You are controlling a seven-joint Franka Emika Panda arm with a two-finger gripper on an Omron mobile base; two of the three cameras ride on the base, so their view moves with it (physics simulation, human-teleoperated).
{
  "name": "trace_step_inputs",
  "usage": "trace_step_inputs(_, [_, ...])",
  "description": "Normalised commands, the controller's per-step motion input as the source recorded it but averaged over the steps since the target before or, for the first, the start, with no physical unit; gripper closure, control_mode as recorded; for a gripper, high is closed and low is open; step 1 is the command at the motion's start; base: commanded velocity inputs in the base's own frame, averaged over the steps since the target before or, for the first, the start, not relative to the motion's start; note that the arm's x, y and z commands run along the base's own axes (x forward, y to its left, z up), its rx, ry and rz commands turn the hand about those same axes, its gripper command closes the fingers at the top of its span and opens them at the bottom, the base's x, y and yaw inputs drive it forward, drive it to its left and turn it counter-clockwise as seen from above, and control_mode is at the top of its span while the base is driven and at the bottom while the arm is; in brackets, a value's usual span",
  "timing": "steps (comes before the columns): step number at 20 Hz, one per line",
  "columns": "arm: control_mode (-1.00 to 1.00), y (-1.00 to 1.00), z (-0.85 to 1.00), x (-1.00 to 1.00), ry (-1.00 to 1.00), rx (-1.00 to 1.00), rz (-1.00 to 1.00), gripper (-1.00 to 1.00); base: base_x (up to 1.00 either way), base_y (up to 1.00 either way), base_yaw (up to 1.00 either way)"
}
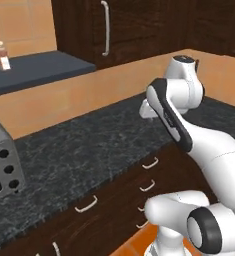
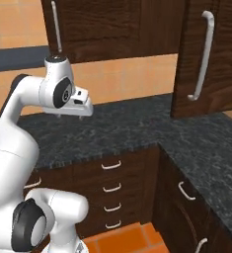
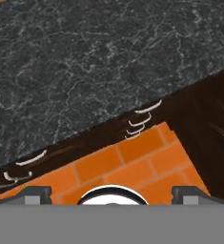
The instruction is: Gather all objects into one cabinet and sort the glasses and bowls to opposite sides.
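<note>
The glasses and bowls are out of view. The cabinet [image 1: 129,30] is dark brown wood on the wall above the counter, its door closed, with a long light-grey bar handle [image 1: 106,27]. In the right base view another cabinet door [image 2: 213,59] with the same kind of handle hangs open at the right. My gripper [image 2: 69,116] hovers above the dark speckled counter [image 2: 132,128], pointing down. In the hand view the gripper [image 3: 112,194] is open, its fingertips [image 3: 35,193] wide apart with nothing between them.
A grey toaster oven [image 1: 1,165] stands on the counter [image 1: 84,150] at the left. A small bottle [image 1: 3,55] sits on a dark ledge at the back left. Drawers with small handles [image 2: 111,188] run below the counter, which turns a corner at the right. The floor is orange brick [image 3: 127,167].
</note>
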Motion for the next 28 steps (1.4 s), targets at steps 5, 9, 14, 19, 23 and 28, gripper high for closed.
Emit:
trace_step_inputs(5, [1.00,0.00,0.00,0.00,0.00,0.00,0.00,-1.00,0.37,0.55,-0.75])
trace_step_inputs(9, [1.00,0.00,0.00,0.00,0.00,0.00,0.00,-1.00,0.03,0.14,-0.74])
trace_step_inputs(14, [1.00,0.00,0.00,0.00,0.00,0.00,0.00,-1.00,0.00,-0.02,-0.02])
trace_step_inputs(19, [1.00,0.00,0.00,0.00,0.00,0.00,0.00,-1.00,0.07,0.00,-0.54])
trace_step_inputs(23, [1.00,0.00,0.00,0.00,0.00,0.00,0.00,-1.00,0.34,0.00,-0.44])
trace_step_inputs(28, [1.00,0.00,0.00,0.00,0.00,0.00,0.00,-1.00,0.44,0.01,-0.08])
